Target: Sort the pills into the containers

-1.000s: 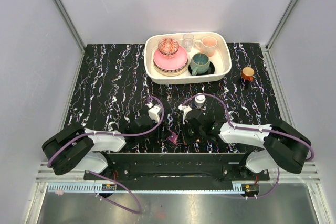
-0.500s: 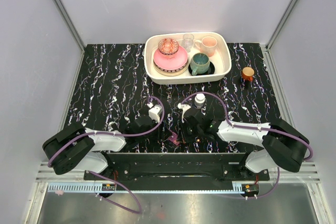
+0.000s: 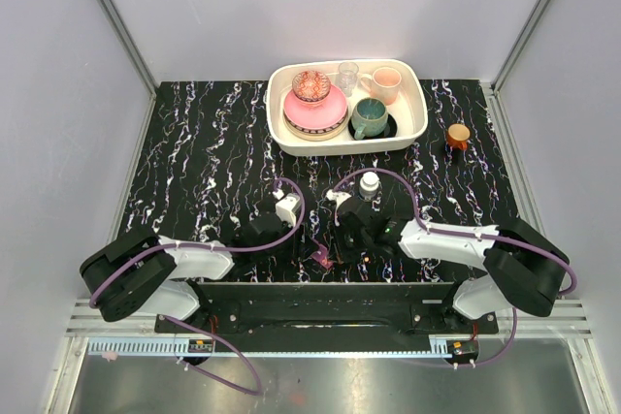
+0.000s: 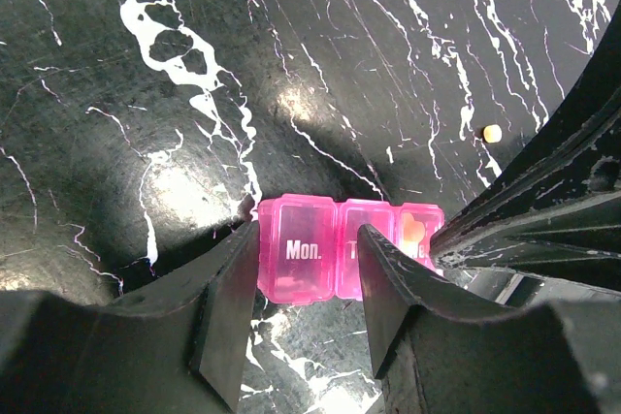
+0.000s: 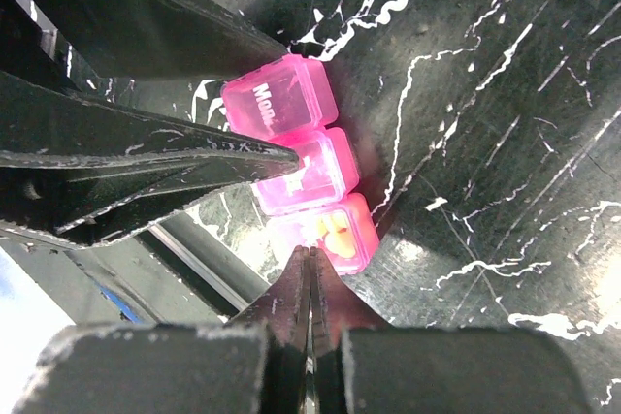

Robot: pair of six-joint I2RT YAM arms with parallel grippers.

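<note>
With my left gripper (image 4: pixel 309 239) half-closed on the Mon. end of the pink pill box (image 5: pixel 301 167) and my right gripper (image 5: pixel 310 254) shut empty at the compartment holding pills (image 5: pixel 335 235), I fear a nudge skids the box, spilling them like the stray pill (image 4: pixel 492 133).

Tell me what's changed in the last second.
The right tool, shut, slid a little left toward the pink pill box. The left tool stayed clamped on its Monday end; box, white bottle and tray did not move.
</note>
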